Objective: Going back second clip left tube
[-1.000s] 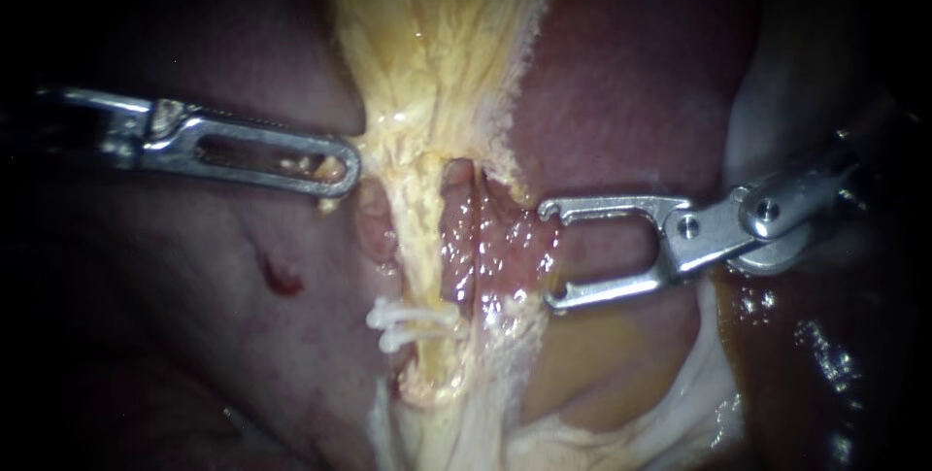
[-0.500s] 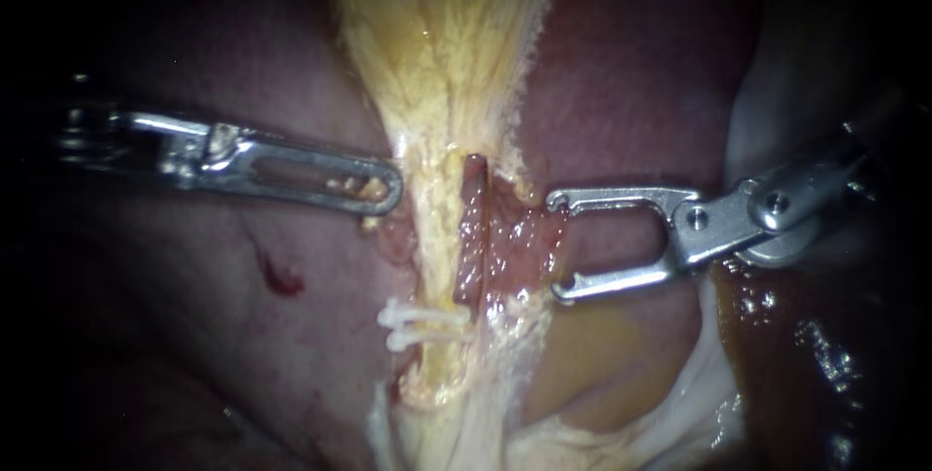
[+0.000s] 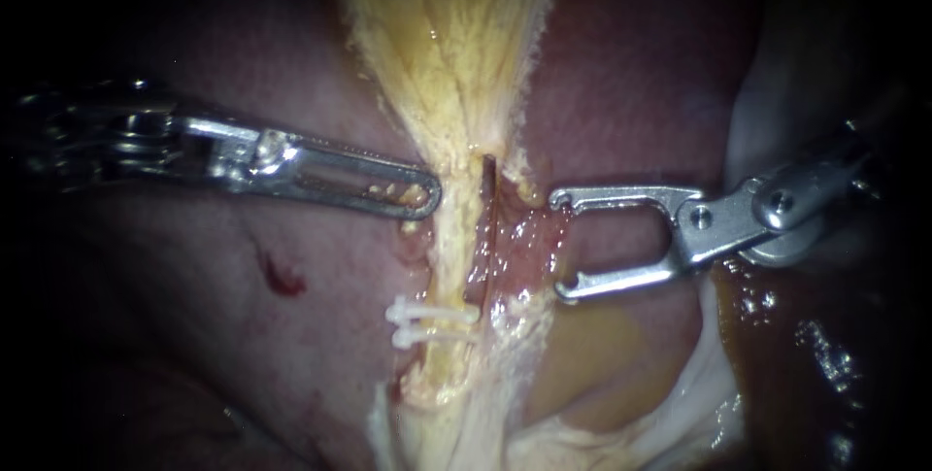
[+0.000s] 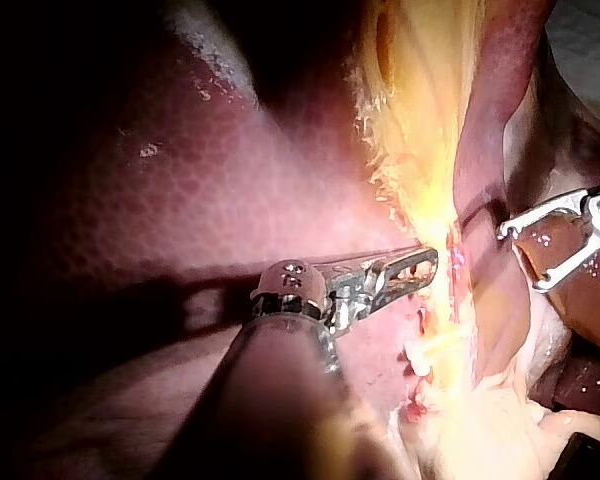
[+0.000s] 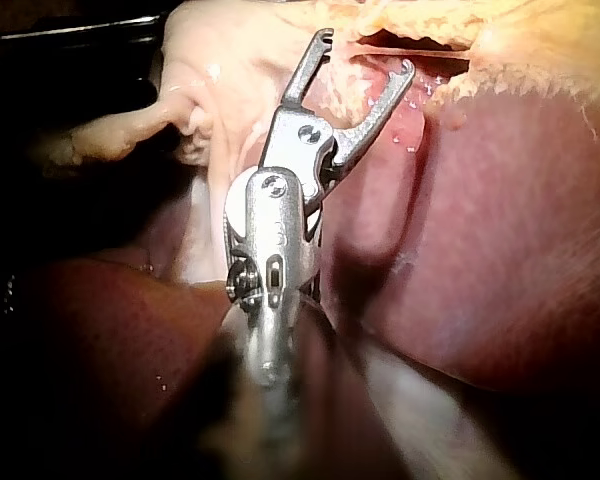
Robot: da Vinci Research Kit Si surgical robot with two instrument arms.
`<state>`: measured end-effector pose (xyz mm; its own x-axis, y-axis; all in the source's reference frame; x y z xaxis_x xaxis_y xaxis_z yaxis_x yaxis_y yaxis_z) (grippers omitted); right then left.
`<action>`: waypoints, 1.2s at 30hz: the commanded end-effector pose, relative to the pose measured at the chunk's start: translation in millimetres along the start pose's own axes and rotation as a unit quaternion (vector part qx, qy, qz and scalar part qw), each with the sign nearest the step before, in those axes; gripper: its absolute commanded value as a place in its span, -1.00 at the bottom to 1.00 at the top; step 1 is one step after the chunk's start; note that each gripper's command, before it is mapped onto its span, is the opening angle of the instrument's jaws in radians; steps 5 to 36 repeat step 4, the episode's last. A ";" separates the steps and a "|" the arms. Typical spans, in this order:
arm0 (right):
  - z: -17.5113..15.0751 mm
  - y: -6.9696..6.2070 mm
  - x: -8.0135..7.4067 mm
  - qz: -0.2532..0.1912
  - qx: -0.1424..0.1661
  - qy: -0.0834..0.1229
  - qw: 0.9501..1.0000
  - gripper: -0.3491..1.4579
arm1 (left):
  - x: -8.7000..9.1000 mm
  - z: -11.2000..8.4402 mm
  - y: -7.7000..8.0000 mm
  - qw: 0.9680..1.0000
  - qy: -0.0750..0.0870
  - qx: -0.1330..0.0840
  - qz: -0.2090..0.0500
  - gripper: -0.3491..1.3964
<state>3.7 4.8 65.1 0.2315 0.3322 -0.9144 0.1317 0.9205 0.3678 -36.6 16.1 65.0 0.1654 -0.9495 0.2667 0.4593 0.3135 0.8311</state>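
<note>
Right instrument [image 3: 557, 244]: claw wide open and empty, both tips just against the wet pink tissue [image 3: 524, 238] on the right side of the left tube [image 3: 449, 257]. Left instrument [image 3: 423, 198]: slotted claw closed flat, apparently gripping nothing, yellow flecks stuck in the slot. Its tip is pressed against the tube's left side, roughly opposite the right claw, with the tube between them. The tube is a yellow strand running down from a fan of yellow tissue [image 3: 456, 44]. Upper clip [image 3: 417, 315] and lower clip [image 3: 413, 337], both white, sit across the tube side by side, just below both claws and touched by neither. Liver [image 3: 243, 364] is dark red around the strand, with a small red spot [image 3: 282, 280] on it below the left instrument's shaft.
</note>
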 end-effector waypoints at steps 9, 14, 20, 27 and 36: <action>0.0 -0.1 0.0 0.000 0.000 0.000 1.000 -0.06 | 0.0 0.0 0.0 1.000 0.000 0.000 0.000 -1.00; 0.0 -0.1 0.0 0.000 0.000 0.000 1.000 -0.06 | 0.0 0.0 0.0 1.000 0.000 0.000 0.000 -1.00; 0.0 -0.1 0.0 0.000 0.000 0.000 1.000 -0.06 | 0.0 0.0 0.0 1.000 0.000 0.000 0.000 -1.00; 0.0 -0.1 0.0 0.000 0.000 0.000 1.000 -0.06 | 0.0 0.0 0.0 1.000 0.000 0.000 0.000 -1.00; 0.0 -0.1 0.0 0.000 0.000 0.000 1.000 -0.06 | 0.0 0.0 0.0 1.000 0.000 0.000 0.000 -1.00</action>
